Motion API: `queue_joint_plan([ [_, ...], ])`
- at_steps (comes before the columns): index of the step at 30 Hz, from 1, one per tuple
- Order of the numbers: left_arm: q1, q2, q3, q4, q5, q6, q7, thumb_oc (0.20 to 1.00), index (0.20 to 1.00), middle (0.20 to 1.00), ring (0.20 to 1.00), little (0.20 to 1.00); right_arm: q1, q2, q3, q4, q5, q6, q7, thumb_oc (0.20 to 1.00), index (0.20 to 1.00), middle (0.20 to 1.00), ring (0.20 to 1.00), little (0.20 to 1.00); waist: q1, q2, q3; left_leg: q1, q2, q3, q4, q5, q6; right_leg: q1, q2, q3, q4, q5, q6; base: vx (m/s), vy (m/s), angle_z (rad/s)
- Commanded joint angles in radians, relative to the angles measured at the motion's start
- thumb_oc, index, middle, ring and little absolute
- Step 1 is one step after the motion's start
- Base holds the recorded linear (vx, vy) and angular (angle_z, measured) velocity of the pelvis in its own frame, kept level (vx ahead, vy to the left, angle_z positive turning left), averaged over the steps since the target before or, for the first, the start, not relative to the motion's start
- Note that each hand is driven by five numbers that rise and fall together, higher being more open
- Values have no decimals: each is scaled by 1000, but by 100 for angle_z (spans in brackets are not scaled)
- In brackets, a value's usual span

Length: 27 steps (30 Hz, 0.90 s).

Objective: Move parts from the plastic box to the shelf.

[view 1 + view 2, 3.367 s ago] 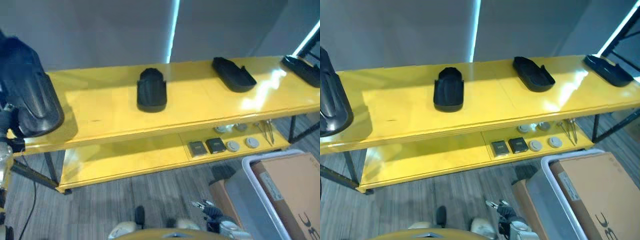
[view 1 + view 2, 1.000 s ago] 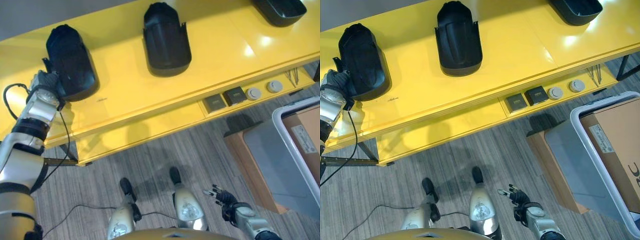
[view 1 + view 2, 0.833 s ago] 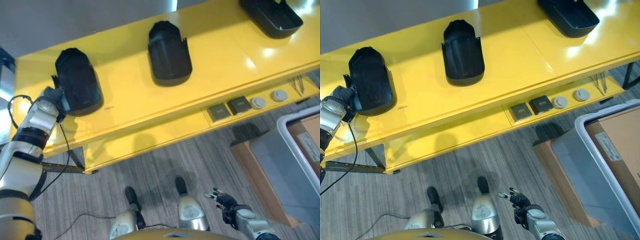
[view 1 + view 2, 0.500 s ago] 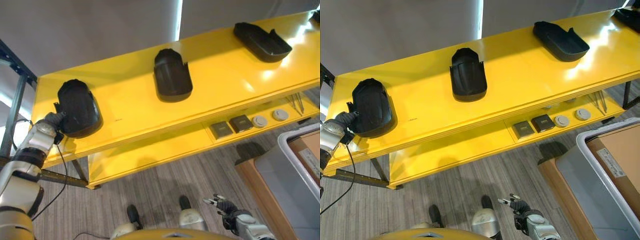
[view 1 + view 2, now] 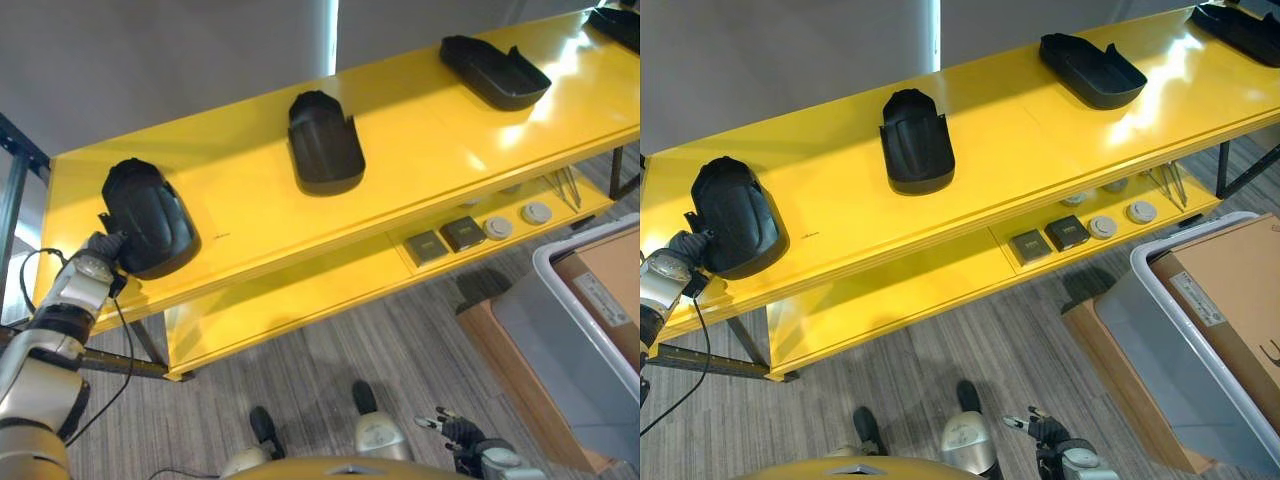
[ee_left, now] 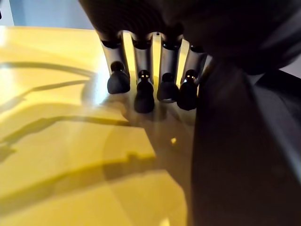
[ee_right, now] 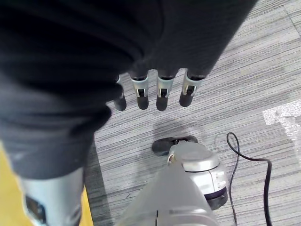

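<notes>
A black moulded part [image 5: 147, 216] lies on the left end of the yellow shelf [image 5: 240, 190]. My left hand [image 5: 98, 249] rests at that part's near end. In the left wrist view its fingers [image 6: 143, 89] are straight, tips down on the shelf beside the black part [image 6: 244, 155]. Two more black parts lie further along, one in the middle [image 5: 323, 142] and one to the right [image 5: 495, 70]. A further one [image 5: 617, 22] sits at the far end. My right hand [image 5: 1050, 432] hangs low over the floor, its fingers [image 7: 162, 92] relaxed and holding nothing.
The grey plastic box [image 5: 560, 290] stands on the floor at the right with a cardboard box [image 5: 615, 290] in it. Small black squares [image 5: 444, 239] and round discs [image 5: 516, 220] lie on the lower shelf. A grey wall rises behind the shelf.
The part held up at the left 3.4 s ago now lies on the shelf, with my left hand still at its end. The camera has shifted. The right hand stays low.
</notes>
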State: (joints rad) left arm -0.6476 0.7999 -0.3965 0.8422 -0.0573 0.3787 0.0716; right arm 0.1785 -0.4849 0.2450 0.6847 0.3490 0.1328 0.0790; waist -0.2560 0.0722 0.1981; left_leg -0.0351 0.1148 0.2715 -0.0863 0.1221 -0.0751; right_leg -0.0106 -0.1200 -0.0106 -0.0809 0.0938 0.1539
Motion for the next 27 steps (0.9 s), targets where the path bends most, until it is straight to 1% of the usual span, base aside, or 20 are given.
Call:
queue_joint_plan([
  [1, -130, 22, 15, 66, 3, -21, 50, 200, 200, 200, 200, 200, -22, -21, 8, -13, 17, -34, -12, 1000, 1000, 1000, 1000, 1000, 12, -20, 36, 42, 13, 15, 16, -63, 7, -88, -1, -6, 117, -66, 16, -19, 7, -5],
  [4, -133, 18, 13, 68, 3, -19, 51, 200, 200, 200, 200, 200, -24, -21, 9, -7, 19, -40, -13, 1000, 1000, 1000, 1000, 1000, 12, -21, 39, 41, 13, 14, 15, -63, 6, -89, 0, -6, 116, -66, 15, -5, 1, -3],
  [7, -140, 21, 7, 73, 0, -13, 31, 200, 200, 200, 200, 200, -19, -23, 10, -18, 19, -37, -14, 1000, 1000, 1000, 1000, 1000, 11, -23, 40, 42, 16, 13, 19, -60, 4, -86, 1, -9, 118, -66, 14, 0, 0, 0],
  [8, -141, 21, 4, 73, 5, -15, 16, 413, 413, 413, 413, 413, -17, -26, 10, -25, 21, -32, -14, 1000, 1000, 1000, 1000, 1000, 10, -23, 40, 42, 16, 13, 20, -60, 4, -85, 1, -9, 118, -67, 14, 0, 0, 0],
  [9, -141, 21, 4, 73, 5, -15, 16, 413, 413, 413, 413, 413, -17, -26, 10, -25, 21, -32, -14, 1000, 1000, 1000, 1000, 1000, 10, -23, 40, 42, 16, 13, 20, -60, 4, -85, 1, -9, 118, -67, 14, 0, 0, 0],
  [10, -135, 23, -1, 58, 21, -1, -2, 1000, 1000, 1000, 1000, 1000, -16, -29, 3, -34, 21, -25, -9, 1000, 1000, 1000, 1000, 1000, 12, -22, 40, 45, 17, 12, 22, -60, 3, -81, 0, -10, 119, -67, 13, 0, 0, 0],
  [11, -125, 25, -2, 47, 4, 4, 17, 1000, 1000, 1000, 1000, 1000, -14, -30, 2, -42, 18, -15, -10, 1000, 1000, 1000, 1000, 1000, 15, -20, 38, 49, 16, 10, 21, -59, 3, -76, -1, -14, 119, -67, 13, 34, 18, 4],
  [17, -117, 48, 12, 39, 13, 7, 13, 1000, 1000, 1000, 1000, 1000, -2, -26, -2, -49, 1, 3, -11, 1000, 1000, 1000, 1000, 1000, 20, -11, 23, 71, 14, 7, 16, -59, 1, -52, -5, -25, 114, -70, 15, 40, 16, 3],
  [21, -84, 84, 41, -19, 39, -8, 6, 1000, 1000, 1000, 1000, 1000, 17, -14, -16, -43, -16, 6, -14, 1000, 1000, 1000, 1000, 1000, 35, -4, 4, 91, 12, 3, 11, -63, 0, -25, -11, -38, 103, -70, 18, 51, 10, 4],
  [24, -46, 135, 71, -113, 80, -34, 29, 1000, 1000, 1000, 1000, 1000, 33, -4, -30, -40, -30, 12, -19, 1000, 1000, 1000, 1000, 1000, 53, 0, -15, 106, 9, -1, 7, -67, -1, -1, -14, -51, 91, -69, 19, 55, 4, 17],
  [26, -18, 176, 91, -198, 78, -55, 84, 1000, 1000, 1000, 1000, 1000, 41, 5, -35, -35, -27, 13, -27, 1000, 1000, 1000, 1000, 1000, 68, -1, -24, 116, 8, -7, 3, -71, -2, 15, -17, -62, 81, -69, 21, 40, -15, 7],
  [27, 17, 230, 128, -309, 70, -89, 131, 1000, 1000, 1000, 1000, 1000, 51, 19, -42, -30, -25, 13, -35, 1000, 1000, 1000, 1000, 1000, 87, -2, -31, 124, 9, -13, 0, -74, -2, 30, -18, -74, 74, -69, 21, 41, -30, 16],
])
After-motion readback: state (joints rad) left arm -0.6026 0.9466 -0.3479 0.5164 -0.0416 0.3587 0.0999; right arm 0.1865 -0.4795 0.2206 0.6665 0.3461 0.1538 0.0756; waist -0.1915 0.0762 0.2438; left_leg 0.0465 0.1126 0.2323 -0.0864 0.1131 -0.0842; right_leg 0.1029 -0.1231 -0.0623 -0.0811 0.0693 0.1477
